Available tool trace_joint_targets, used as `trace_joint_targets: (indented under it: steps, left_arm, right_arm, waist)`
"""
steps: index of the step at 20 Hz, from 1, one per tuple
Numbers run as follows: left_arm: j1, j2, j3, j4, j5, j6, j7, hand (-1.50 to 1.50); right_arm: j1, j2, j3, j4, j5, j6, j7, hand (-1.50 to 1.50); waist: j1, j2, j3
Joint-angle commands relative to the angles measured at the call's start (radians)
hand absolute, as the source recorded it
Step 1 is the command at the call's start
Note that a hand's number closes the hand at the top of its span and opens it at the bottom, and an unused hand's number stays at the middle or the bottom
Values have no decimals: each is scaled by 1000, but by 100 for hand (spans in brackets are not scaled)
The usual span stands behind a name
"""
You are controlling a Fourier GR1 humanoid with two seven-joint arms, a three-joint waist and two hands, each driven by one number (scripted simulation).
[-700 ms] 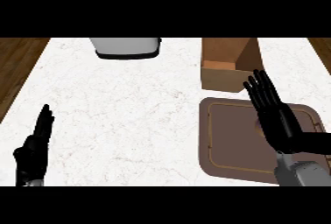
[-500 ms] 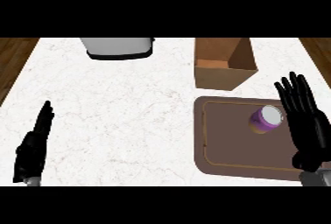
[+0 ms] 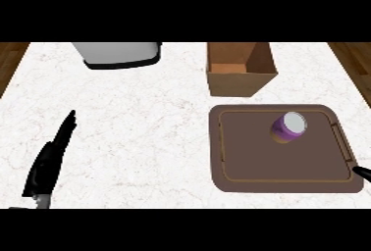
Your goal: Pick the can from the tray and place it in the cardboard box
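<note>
Since half a second ago the right hand point(image 3: 362, 171) has drawn back from beside the can to the right edge of view; only a black tip shows there, just off the tray's near right corner. Its fingers are cut off, so cannot tell whether they are open or closed. Can, tray and box sit in the same layout as before.

Can point(image 3: 288, 127): stands on the tray, right of the tray's middle and toward the far side. Purple body, pale round top facing up. Long axis upright, appearing to lean slightly toward the far right from this steep look-down. Nothing touches it.

Tray point(image 3: 239, 166): brown, rounded corners, raised rim, lying flat on the right part of the counter.

Cardboard box point(image 3: 235, 83): just beyond the tray's far edge, open top, inner floor partly visible; its far flap runs up to the top of view.

Counter point(image 3: 145, 122): white marbled surface.

Grey appliance point(image 3: 117, 54): far left of centre, cut off at the top; hard to identify.

Left hand point(image 3: 49, 164): near left, resting edge-on, fingers straight and released, holding nothing, well apart from the tray.
</note>
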Motion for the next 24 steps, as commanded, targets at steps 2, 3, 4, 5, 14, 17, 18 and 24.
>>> trace_joint_targets:
  steps: [2,3,4,5,14,17,18,24]
  left_arm:
    - [-39,-2,-25,28,-1,-42,6,0]
    - [-46,9,-21,26,-2,-49,14,0]
    - [-57,-10,-51,19,-22,-44,31,0]
    - [-42,6,-29,35,-9,-58,-4,0]
    - [-158,-37,-4,203,-43,-92,-51,0]
    - [-166,-31,1,135,-43,-92,19,0]
    - [-140,-34,-20,93,-55,-104,30,0]
    - [-148,-36,5,99,-47,-139,46,0]
  right_arm:
    - [125,-82,-60,131,179,53,-368,-150]
    - [139,-102,-64,166,233,17,-399,-150]
    - [163,-102,-46,159,298,-41,-408,-150]
    - [197,-120,-70,192,314,-39,-444,-150]
    - [386,-107,-46,-57,487,-126,-233,-150]
    - [432,-80,-13,-257,564,-193,-38,-150]
    - [458,-116,-41,-260,562,-146,-16,-150]
    - [505,-44,5,-471,715,-228,262,-150]
  waist:
    - [30,0,-9]
    - [48,-1,-10]
    - [55,-5,-13]
    - [59,-7,-13]
    - [71,-12,-20]
    - [77,-13,-20]
    - [81,-14,-19]
    - [87,-13,-19]
